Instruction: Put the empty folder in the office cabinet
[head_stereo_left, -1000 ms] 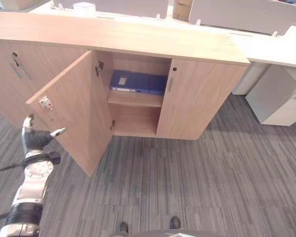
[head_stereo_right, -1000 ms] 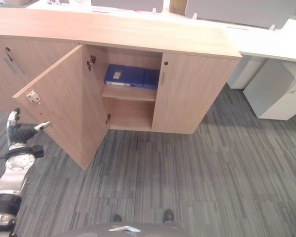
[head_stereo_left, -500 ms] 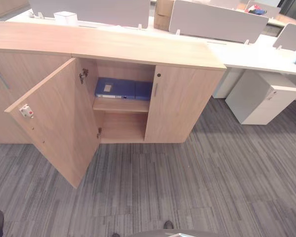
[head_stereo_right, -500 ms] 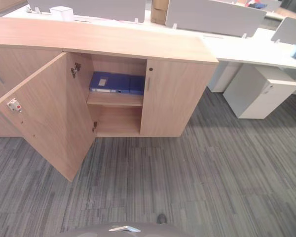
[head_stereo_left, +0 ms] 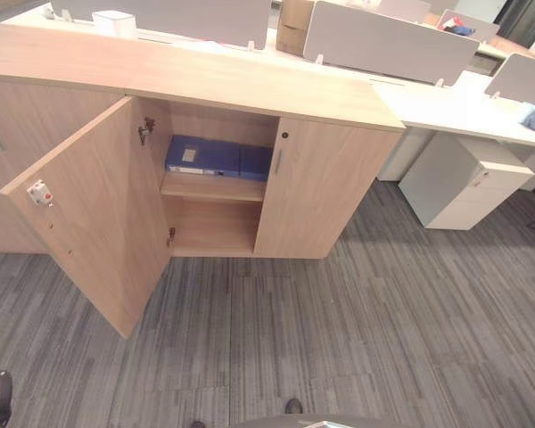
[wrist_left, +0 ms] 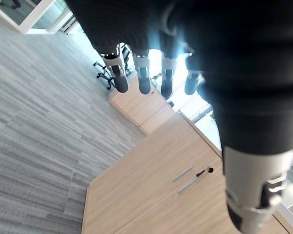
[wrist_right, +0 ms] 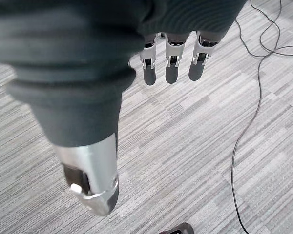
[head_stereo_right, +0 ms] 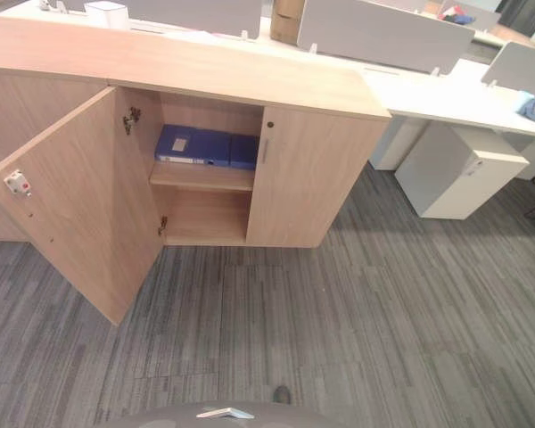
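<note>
The wooden office cabinet [head_stereo_left: 325,183] stands ahead with its left door [head_stereo_left: 89,214] swung wide open and its right door closed. On the upper shelf [head_stereo_left: 209,186] lie two blue folders [head_stereo_left: 201,155] side by side, flat, the left one with a white label; the compartment below is bare. In the left wrist view my left hand [wrist_left: 121,73] hangs with straight fingers and holds nothing, a neighbouring closed cabinet past it. My right hand [wrist_right: 170,66] hangs over grey carpet, fingers straight, also empty.
A white drawer unit [head_stereo_left: 459,183] stands right of the cabinet under white desks with grey dividers [head_stereo_left: 383,45]. A closed cabinet section [head_stereo_left: 18,116] adjoins on the left, a small white box [head_stereo_left: 114,21] behind its top. Grey striped carpet [head_stereo_left: 357,330] spreads in front.
A second ago my left hand was up beside the open door's edge; it has moved out of the eye views. The camera has shifted; the door and folders stand as before.
</note>
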